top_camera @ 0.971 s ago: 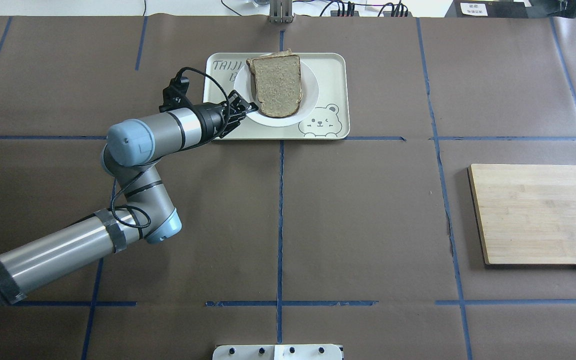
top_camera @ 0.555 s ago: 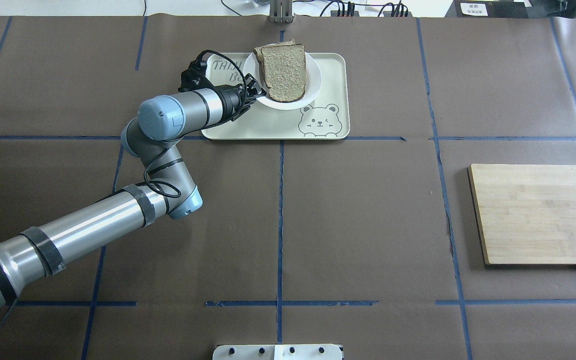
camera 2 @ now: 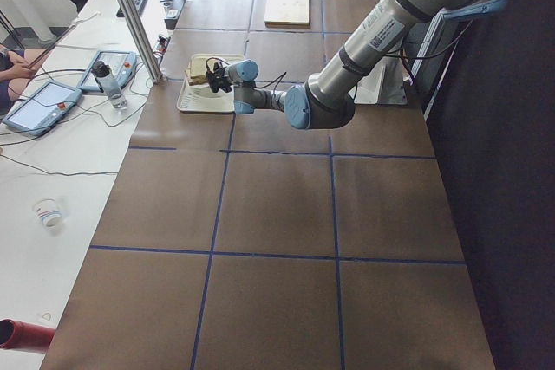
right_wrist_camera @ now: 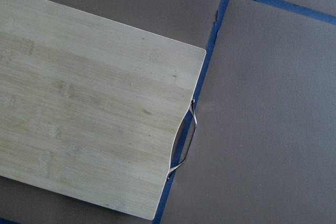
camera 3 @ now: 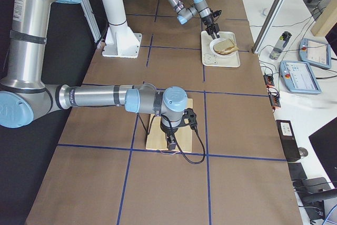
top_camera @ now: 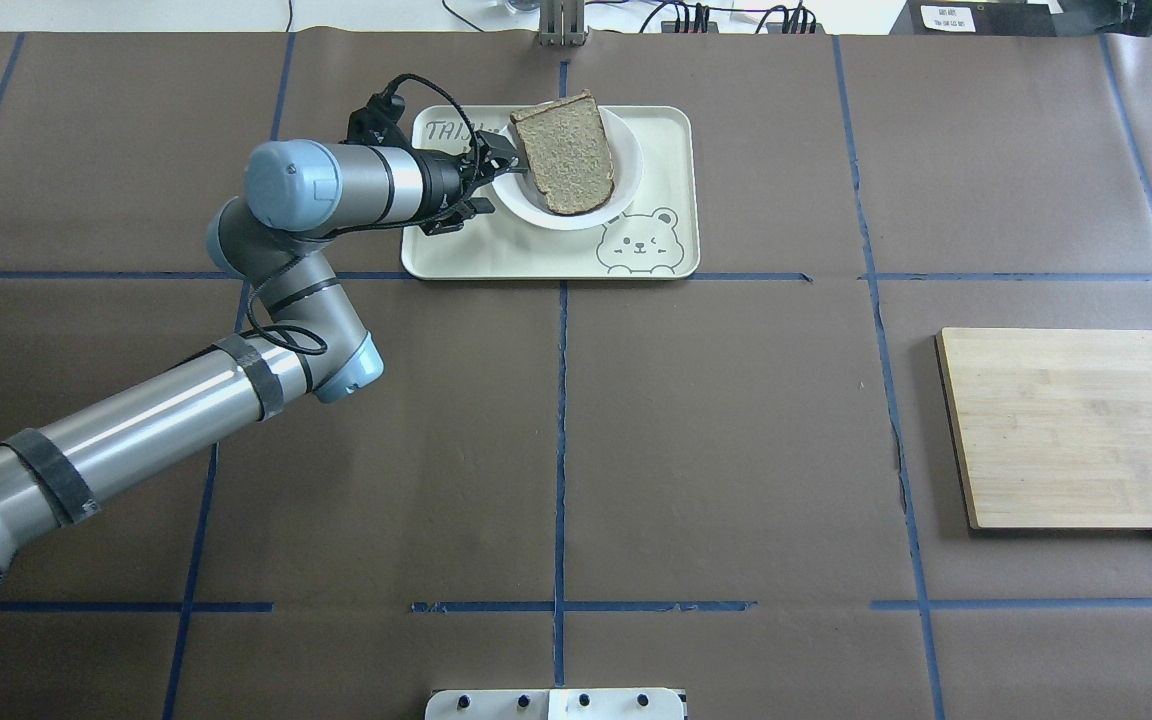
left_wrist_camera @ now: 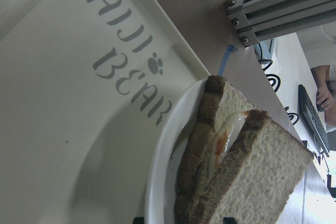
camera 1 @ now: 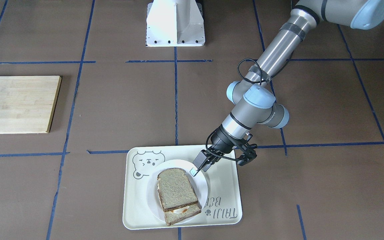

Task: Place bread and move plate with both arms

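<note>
Lets go of the plate's rim w/ the L gripper (camera 1: 195, 170): jaws half open, still opening, by the edge at the robot's left, nothing else in them. Leaves on that plate the bread (camera 1: 177, 188), stacked on the egg slice (camera 1: 182, 216), all over the tray (camera 1: 227, 186). Lifted clear of tray or not: can't tell. Puts the bread just beside the fingertips, to the robot's right of them. Runs its long axis approx. robot-to-operators, a bit skewed, rounded top pointing at the robot, so grip comes in crosswise. Has the R gripper (camera 3: 171, 143) well apart, above the wooden board (camera 3: 155, 133); open or closed, can't tell. Judged: L arm far nearer. Needs plate kept level in any carry, else stack prob. slides.
</note>
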Motion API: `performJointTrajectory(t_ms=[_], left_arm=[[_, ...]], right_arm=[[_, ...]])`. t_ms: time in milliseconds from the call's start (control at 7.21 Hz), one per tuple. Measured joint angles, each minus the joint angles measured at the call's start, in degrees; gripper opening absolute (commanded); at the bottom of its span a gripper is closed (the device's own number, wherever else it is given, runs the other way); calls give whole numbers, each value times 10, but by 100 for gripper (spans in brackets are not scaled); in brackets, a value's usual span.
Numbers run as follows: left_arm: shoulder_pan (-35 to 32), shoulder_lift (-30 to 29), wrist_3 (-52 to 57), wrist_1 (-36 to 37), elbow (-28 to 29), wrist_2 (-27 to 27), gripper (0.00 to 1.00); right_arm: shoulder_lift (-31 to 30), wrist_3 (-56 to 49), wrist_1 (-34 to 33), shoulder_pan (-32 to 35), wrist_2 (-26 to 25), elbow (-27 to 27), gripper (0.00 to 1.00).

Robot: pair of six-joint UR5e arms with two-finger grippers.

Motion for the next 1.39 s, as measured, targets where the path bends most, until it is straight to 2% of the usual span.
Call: performJointTrajectory(t_ms=[277, 416, 832, 971, 1110, 1387], left_arm=[[-20, 63, 40, 162, -162, -64, 100], [-23, 97, 103, 276, -257, -80, 100], [-28, 231, 435, 654, -563, -93, 100], [-39, 286, 546, 732, -637, -93, 100], [-64, 356, 651, 771, -693, -101, 100], [-168, 487, 856, 788, -731, -157, 100]], right_arm=[[1, 0, 0, 0, 0, 0, 100], [0, 0, 0, 0, 1, 1, 100], [-1, -3, 0, 0, 1, 1, 100], [-3, -3, 0, 0, 0, 1, 100], [-5, -2, 0, 0, -1, 1, 100], [-7, 15, 1, 0, -1, 2, 100]])
